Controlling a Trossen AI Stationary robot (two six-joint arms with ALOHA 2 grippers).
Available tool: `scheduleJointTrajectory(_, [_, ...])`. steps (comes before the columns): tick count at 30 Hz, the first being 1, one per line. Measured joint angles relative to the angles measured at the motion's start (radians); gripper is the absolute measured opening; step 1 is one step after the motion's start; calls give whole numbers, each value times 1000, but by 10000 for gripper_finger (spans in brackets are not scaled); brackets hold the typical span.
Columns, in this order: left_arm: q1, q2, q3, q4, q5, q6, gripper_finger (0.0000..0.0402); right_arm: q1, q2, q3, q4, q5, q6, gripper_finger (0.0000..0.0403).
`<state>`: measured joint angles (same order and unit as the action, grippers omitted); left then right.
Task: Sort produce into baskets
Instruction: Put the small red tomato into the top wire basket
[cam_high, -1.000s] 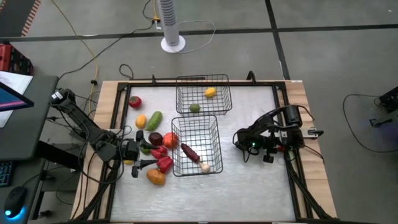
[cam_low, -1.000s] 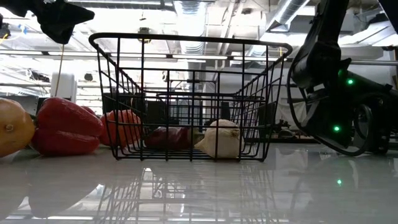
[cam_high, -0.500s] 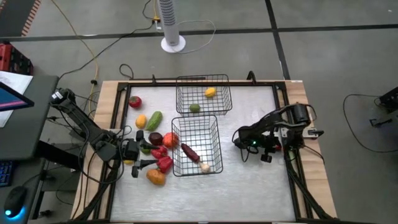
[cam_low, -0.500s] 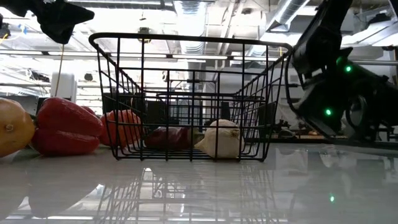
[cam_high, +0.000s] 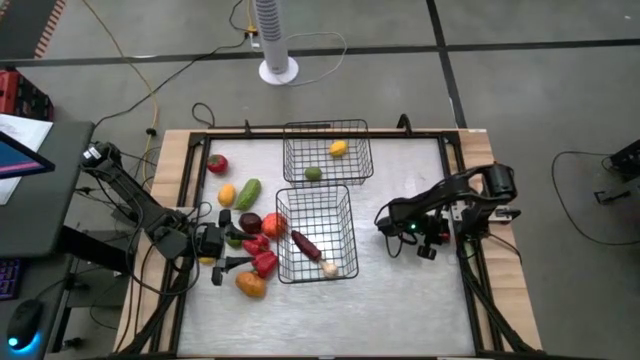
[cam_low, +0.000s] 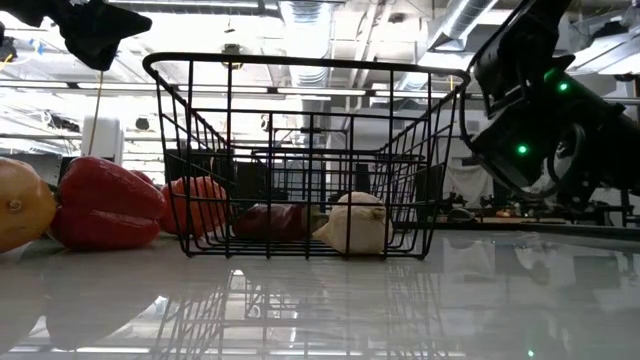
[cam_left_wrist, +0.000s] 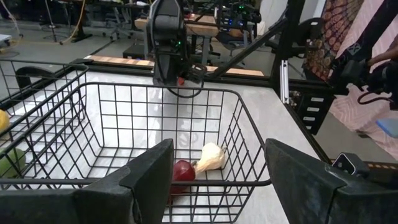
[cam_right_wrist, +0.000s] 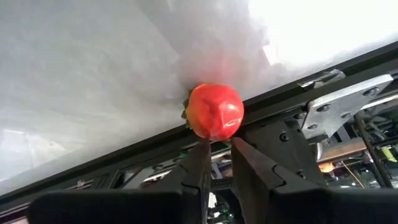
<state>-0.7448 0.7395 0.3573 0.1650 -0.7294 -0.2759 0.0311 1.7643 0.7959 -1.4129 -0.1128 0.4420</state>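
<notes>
My left gripper (cam_high: 233, 255) is open and empty, left of the near basket (cam_high: 315, 232), over a pile of red, orange and maroon produce (cam_high: 262, 255). Its wrist view looks past the fingers (cam_left_wrist: 217, 180) into that basket, which holds a maroon piece (cam_left_wrist: 182, 170) and a whitish garlic (cam_left_wrist: 210, 157). The far basket (cam_high: 328, 150) holds a yellow piece (cam_high: 339, 148) and a green piece (cam_high: 313, 173). My right gripper (cam_high: 432, 245) is near the table's right rail, its fingers (cam_right_wrist: 219, 146) almost together. Just past their tips a red tomato (cam_right_wrist: 214, 112) lies on the table against the black rail. My right gripper's fingertips (cam_right_wrist: 202, 149) stand at the near side of the red tomato (cam_right_wrist: 216, 132). I cannot tell whether they touch it. The tomato is wider than the gap between the fingers and rests on the table by the rail.
More produce lies by the left edge: a green piece (cam_high: 247, 192), a yellow-orange one (cam_high: 227, 194), a red one (cam_high: 217, 163) and an orange one (cam_high: 250, 286). A black frame rail (cam_high: 462, 250) borders the table. There is bare tabletop between the near basket and my right arm.
My right arm's upper links have swung toward the table's right edge, while its gripper stays low by the right rail.
</notes>
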Motion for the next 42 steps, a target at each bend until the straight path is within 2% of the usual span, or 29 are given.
scheduleJointTrajectory(9, [0, 0, 0, 1, 0, 0, 238, 1, -6, 0, 31, 27, 23, 106])
scheduleJointTrajectory(12, [0, 0, 0, 0, 0, 0, 238, 1, -15, 0, 30, 49, 34, 133])
scheduleJointTrajectory(20, [0, 0, 0, 1, 0, 1, 238, 7, -38, 0, 35, 44, 73, 236])
scheduleJointTrajectory(24, [0, 0, 0, 1, 0, 0, 238, 16, -38, 1, 46, 33, 81, 266])
scheduleJointTrajectory(42, [0, 0, 0, 1, 0, 0, 238, 6, -37, -18, 100, -1, 65, 269])
